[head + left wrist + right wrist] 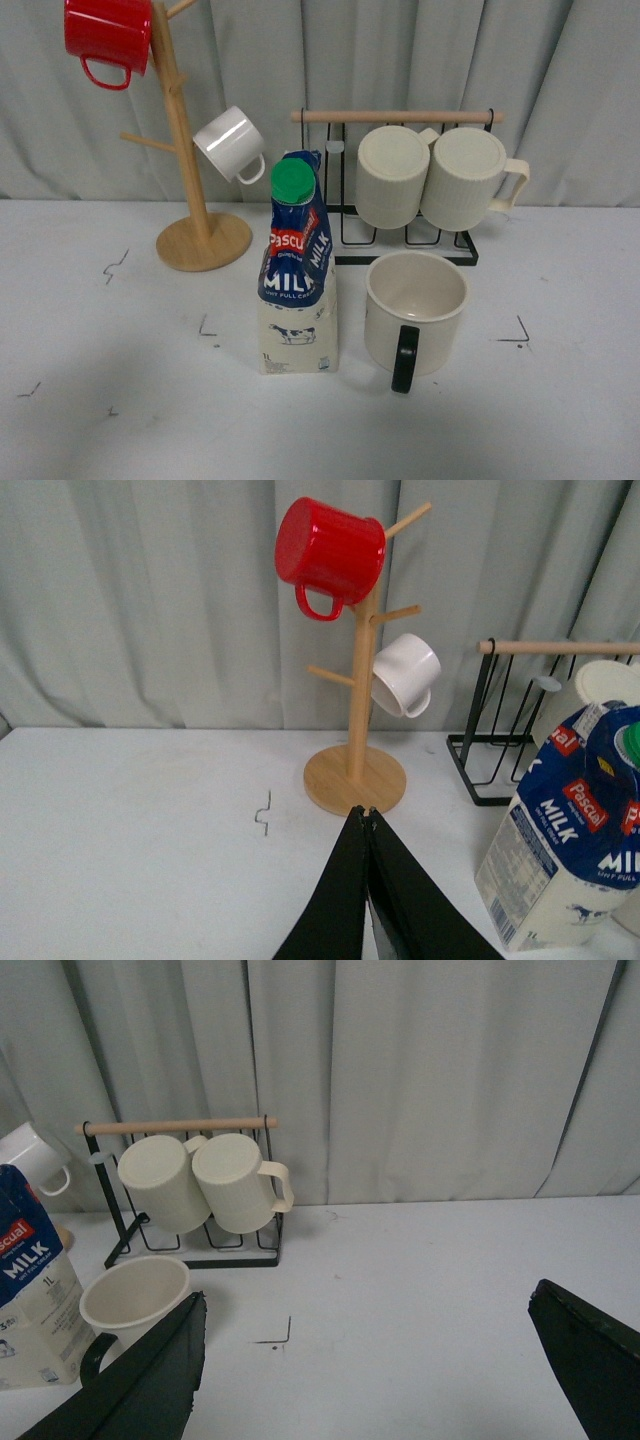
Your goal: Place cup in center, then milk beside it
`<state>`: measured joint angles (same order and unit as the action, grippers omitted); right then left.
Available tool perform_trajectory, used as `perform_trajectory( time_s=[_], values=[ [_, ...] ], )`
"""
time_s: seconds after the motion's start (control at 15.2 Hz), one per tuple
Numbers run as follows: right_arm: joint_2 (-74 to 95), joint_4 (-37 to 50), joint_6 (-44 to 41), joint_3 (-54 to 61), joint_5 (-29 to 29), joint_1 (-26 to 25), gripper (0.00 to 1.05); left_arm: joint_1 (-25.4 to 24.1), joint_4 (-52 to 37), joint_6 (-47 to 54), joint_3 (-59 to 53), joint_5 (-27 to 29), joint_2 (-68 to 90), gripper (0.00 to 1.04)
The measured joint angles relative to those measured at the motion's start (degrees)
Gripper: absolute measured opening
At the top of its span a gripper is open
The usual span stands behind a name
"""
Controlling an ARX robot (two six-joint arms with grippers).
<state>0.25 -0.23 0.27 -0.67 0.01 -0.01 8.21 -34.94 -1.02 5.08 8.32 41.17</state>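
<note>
Upright, the milk (297, 275) stands just beside the cup (415, 312), both in front of the wire rack (405, 238). Left gripper (366, 815) has its jaws pressed together; right gripper (365, 1360) is spread wide, empty.

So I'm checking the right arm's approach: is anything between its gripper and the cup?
Nothing visible: the open right gripper faces bare table, with the cup off to one side beside the milk.

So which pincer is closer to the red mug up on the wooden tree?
Left, I'd judge. The left pincer, shut, points from well back toward the tree holding the red mug. The right pincer, open, faces the black rack; no red mug shows there.
</note>
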Motion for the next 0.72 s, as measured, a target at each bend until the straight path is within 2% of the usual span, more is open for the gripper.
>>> perform_trajectory(
  time_s=[0.2,0.26,0.33,0.72],
  values=[
    [0.0,0.0,0.0,0.0,0.0,0.0,0.98,-2.64,4.17,0.13,-1.77,-2.64,-6.91,0.02],
    [0.0,0.0,0.0,0.0,0.0,0.0,0.98,-6.56,6.23,0.2,-2.36,-7.13,-9.29,0.02],
    [0.0,0.0,0.0,0.0,0.02,-0.02,0.98,-8.46,4.35,0.17,-3.63,-7.45,-9.99,0.02],
    [0.0,0.02,0.0,0.0,0.0,0.0,0.98,-8.15,14.84,0.2,-4.46,-8.28,-20.85,0.02]
  ],
)
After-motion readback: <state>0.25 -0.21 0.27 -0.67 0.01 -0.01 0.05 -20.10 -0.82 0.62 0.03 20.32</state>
